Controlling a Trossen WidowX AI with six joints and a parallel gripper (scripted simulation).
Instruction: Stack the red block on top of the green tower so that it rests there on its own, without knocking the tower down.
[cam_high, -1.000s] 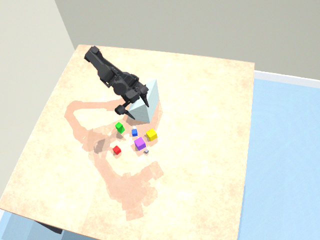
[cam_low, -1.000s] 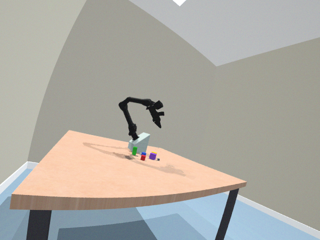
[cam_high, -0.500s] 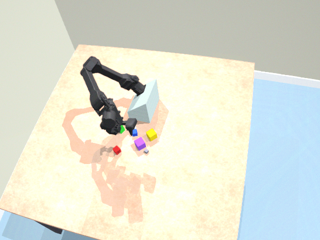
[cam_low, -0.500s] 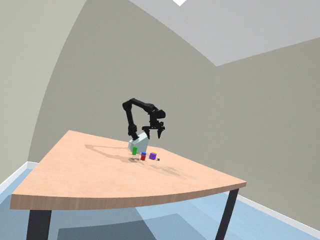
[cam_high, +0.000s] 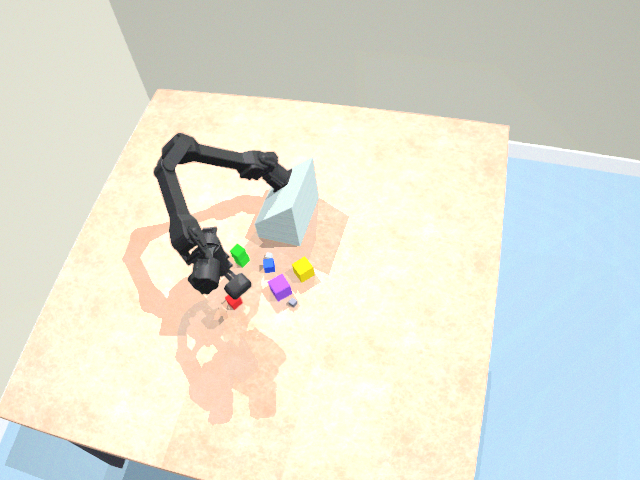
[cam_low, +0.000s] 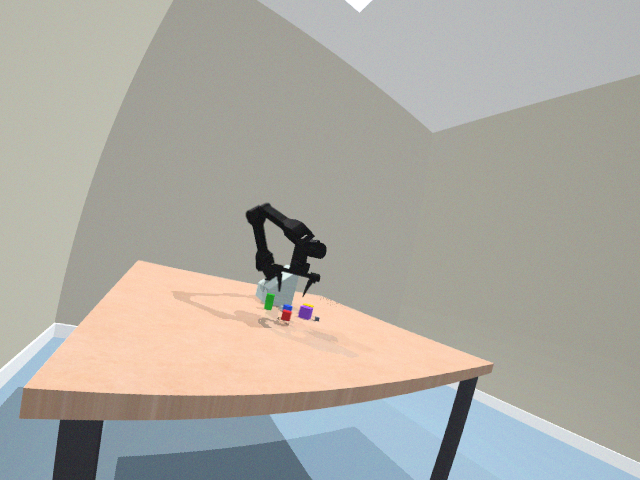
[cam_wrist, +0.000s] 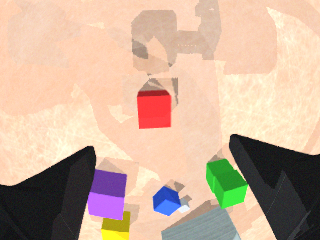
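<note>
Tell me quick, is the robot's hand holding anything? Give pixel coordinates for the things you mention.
The hand (cam_high: 235, 297) (cam_low: 293, 294) (cam_wrist: 164, 147) is open and holding nothing; the red block (cam_high: 234, 301) (cam_low: 286, 315) (cam_wrist: 154, 111) sits on the table (cam_high: 403, 310) (cam_low: 180, 361) (cam_wrist: 260, 107).

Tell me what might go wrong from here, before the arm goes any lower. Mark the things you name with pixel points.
The open gripper (cam_low: 292, 292) (cam_wrist: 164, 147) hangs above the blocks. One finger shows right beside the green tower (cam_high: 239, 255) (cam_low: 269, 301) (cam_wrist: 226, 183) in the wrist view, so coming down here might topple it. The other finger overlaps the purple block (cam_high: 280, 287) (cam_low: 305, 312) (cam_wrist: 107, 194) in that view and might shove it. The red block (cam_high: 234, 301) (cam_low: 286, 315) (cam_wrist: 154, 110) lies ahead of the fingertips, so closing now would likely miss it.
</note>
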